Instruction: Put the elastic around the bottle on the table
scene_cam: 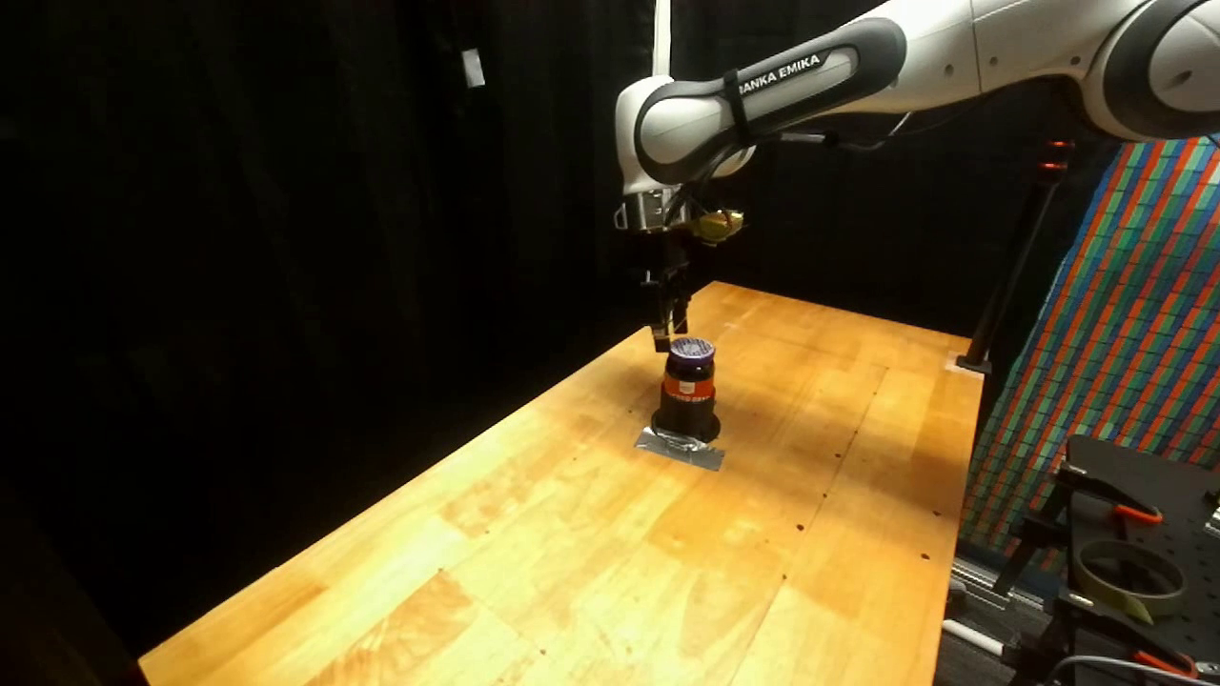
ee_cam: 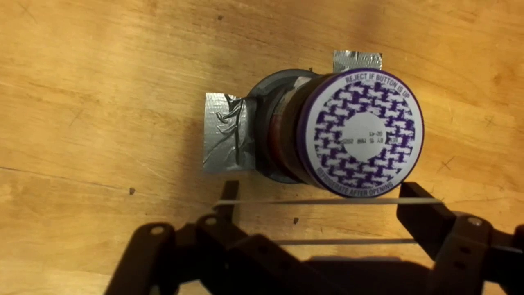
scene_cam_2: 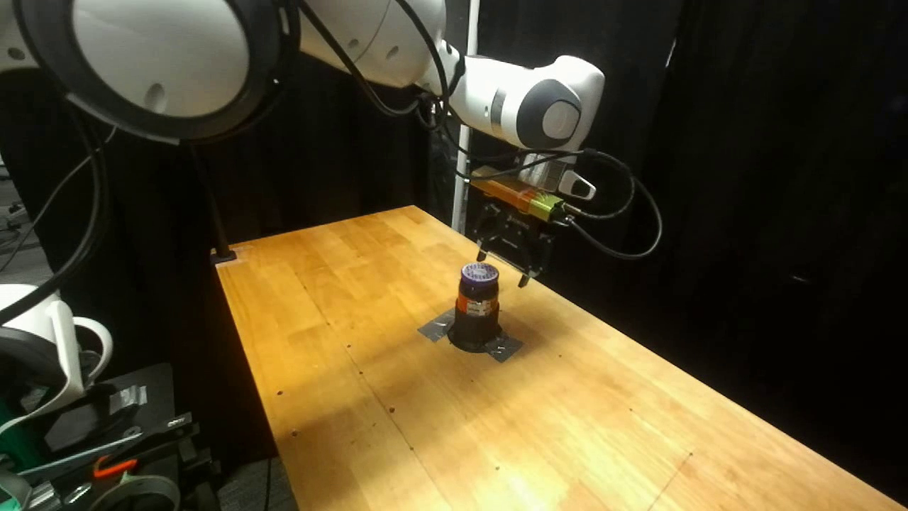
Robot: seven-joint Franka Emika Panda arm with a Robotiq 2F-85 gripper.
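Note:
The dark bottle [scene_cam: 688, 389] with a purple-and-white lid and orange band stands upright on the wooden table [scene_cam: 572, 572]. It also shows in an exterior view [scene_cam_2: 477, 306], and from above in the wrist view [ee_cam: 362, 137]. My gripper [ee_cam: 319, 185] is open, with its fingers wide apart. A thin pale elastic [ee_cam: 294, 201] is stretched around both fingers, its two strands running between them. In both exterior views the gripper [scene_cam: 671, 337] [scene_cam_2: 502, 268] is beside the bottle, with fingertips around lid height or a little above. The near strand passes beside the lid's edge; contact cannot be told.
The bottle's base sits in a black round holder [scene_cam_2: 472, 343], fixed to the table with silver tape [ee_cam: 229, 133] [scene_cam: 681, 450]. A black post [scene_cam: 1015, 257] stands at a table corner. A dark side cart with tools [scene_cam: 1144, 534] is beside the table.

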